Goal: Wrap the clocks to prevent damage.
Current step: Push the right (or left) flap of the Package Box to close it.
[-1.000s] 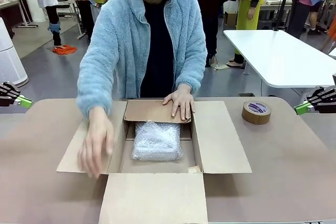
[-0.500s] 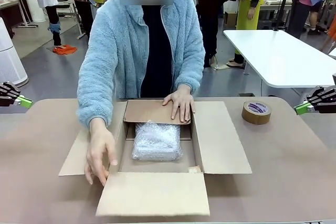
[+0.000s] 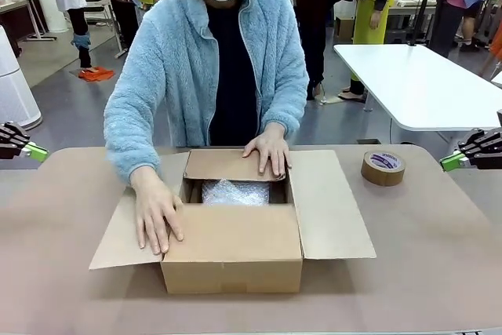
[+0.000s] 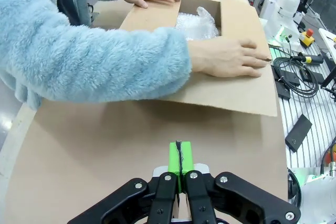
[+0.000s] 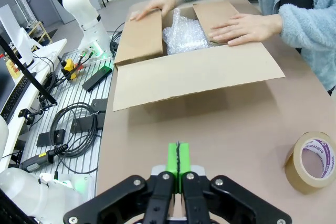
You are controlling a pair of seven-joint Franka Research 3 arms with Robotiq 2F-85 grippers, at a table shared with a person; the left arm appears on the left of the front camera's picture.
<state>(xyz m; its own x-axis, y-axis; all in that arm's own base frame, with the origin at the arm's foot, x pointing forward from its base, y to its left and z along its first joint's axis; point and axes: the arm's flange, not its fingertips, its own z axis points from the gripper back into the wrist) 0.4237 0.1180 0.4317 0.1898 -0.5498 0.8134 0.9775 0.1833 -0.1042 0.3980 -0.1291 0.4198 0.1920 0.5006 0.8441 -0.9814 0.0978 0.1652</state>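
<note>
Inside the squarish cardboard box [image 3: 231,272] sit bubble-wrapped clocks [image 3: 235,192].

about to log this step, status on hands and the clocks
Both shut, empty, out at the sides: left hand, right hand. Wrapped clocks inside the cardboard box. Two flaps under person's hands.

You've got nothing legible here, operator. The brown tape roll [image 3: 383,168] on the desk [image 3: 439,256] carries a purple-and-white label ring, and you can see there's print running round it in the right wrist view, but it's too small and blurred for you to read.
</note>
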